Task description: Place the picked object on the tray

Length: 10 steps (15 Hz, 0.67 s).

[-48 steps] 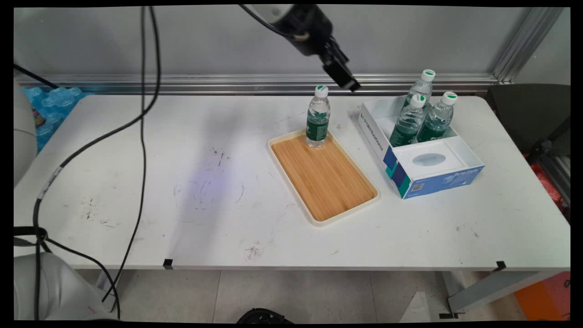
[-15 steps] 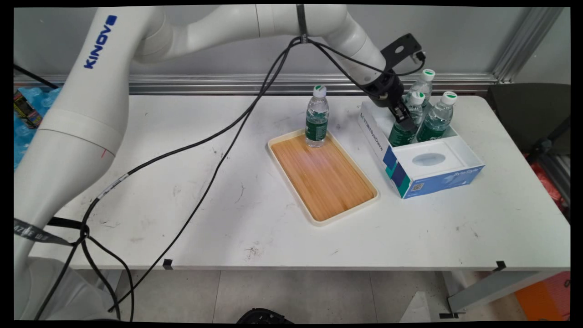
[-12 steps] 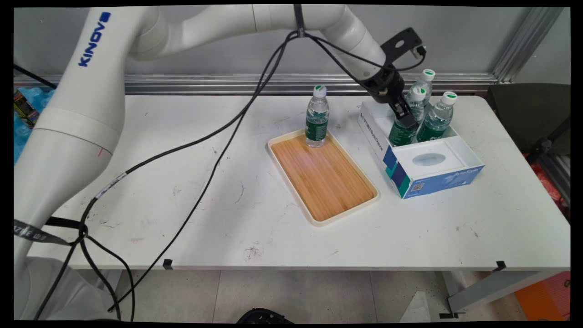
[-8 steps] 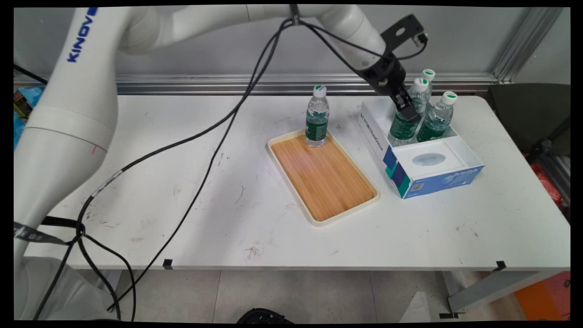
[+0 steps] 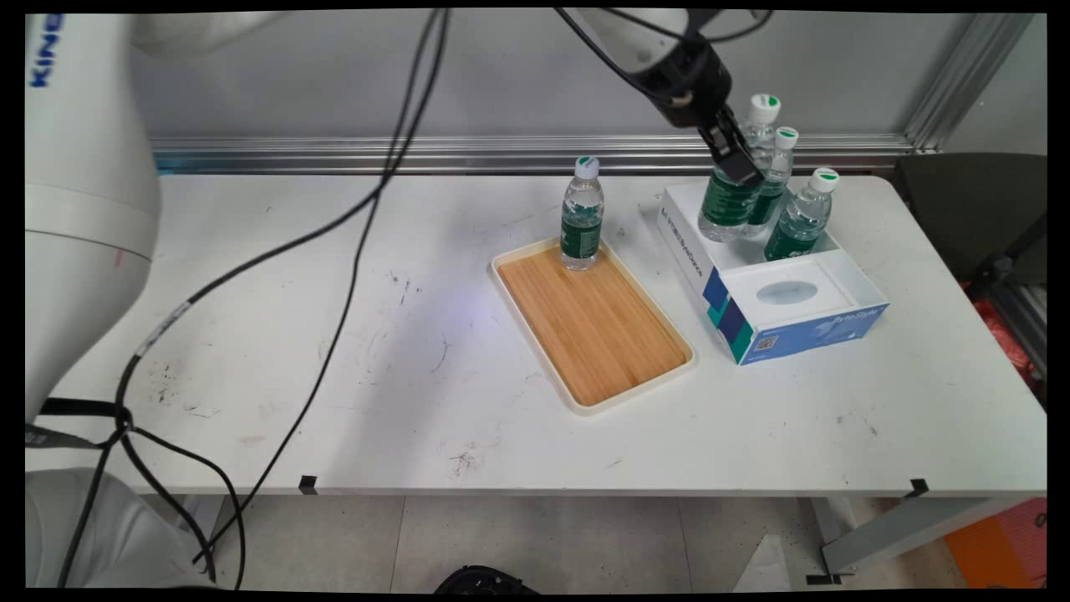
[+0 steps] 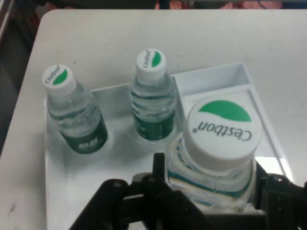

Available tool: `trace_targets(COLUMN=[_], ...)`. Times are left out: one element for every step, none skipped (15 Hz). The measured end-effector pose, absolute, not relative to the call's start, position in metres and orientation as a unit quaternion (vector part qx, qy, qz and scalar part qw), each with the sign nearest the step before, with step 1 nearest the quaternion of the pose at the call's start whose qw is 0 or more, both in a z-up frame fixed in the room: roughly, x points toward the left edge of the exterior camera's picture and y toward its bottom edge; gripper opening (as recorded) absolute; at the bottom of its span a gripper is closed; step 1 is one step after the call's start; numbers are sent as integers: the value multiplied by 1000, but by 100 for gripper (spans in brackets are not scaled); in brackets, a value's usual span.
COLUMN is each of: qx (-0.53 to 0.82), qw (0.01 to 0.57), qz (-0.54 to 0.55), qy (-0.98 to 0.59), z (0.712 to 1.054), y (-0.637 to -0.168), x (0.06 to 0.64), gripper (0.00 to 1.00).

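In the main view, I have the gripper (image 5: 740,163) pinching a Cestbon water bottle (image 5: 723,209) by its middle, well below the cap. The bottle hangs upright in the air over the back compartment of the blue-and-white carton (image 5: 836,326), its base about level with the carton's rim. I cannot tell whether the base has fully cleared that rim. Two more bottles stand inside that compartment, one (image 5: 765,201) just behind the held bottle and one (image 5: 794,226) to its right. The carton's front section shows only an oval recess. Left of the carton lies a wood-lined tray (image 5: 602,334), with a single bottle (image 5: 582,217) upright at its far corner and the rest of its surface bare. Both containers sit on the white table (image 5: 334,293).

In the hand view, the gripper (image 6: 211,184) has its fingers pressed against either side of the held bottle (image 6: 223,127). Below it the two remaining bottles (image 6: 72,115) (image 6: 152,100) stand side by side against the carton wall (image 6: 53,182).
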<state>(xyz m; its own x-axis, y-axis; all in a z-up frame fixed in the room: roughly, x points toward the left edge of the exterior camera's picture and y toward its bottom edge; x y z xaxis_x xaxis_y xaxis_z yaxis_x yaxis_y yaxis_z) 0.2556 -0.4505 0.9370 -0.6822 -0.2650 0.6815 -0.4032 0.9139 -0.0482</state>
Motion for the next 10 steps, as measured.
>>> trace_targets(qx=[183,183,183,182,180,180,179,179,179,179], qw=[351,349,346,343,339,335,332,329,327,325], qz=[96,95,94,91,89,85,81,78,74,72], qy=[-913,-914,-915,-917,-919,-921,-923,-924,-925,-926], z=[945,951,954,959,962,965,966,967,966,965], y=[-442,-435,-429,-420,-412,-402,-393,-385,-377,-370], x=[262,269,274,282,289,299,308,315,324,330], gripper=[0,0,0,0,0,0,0,0,0,0])
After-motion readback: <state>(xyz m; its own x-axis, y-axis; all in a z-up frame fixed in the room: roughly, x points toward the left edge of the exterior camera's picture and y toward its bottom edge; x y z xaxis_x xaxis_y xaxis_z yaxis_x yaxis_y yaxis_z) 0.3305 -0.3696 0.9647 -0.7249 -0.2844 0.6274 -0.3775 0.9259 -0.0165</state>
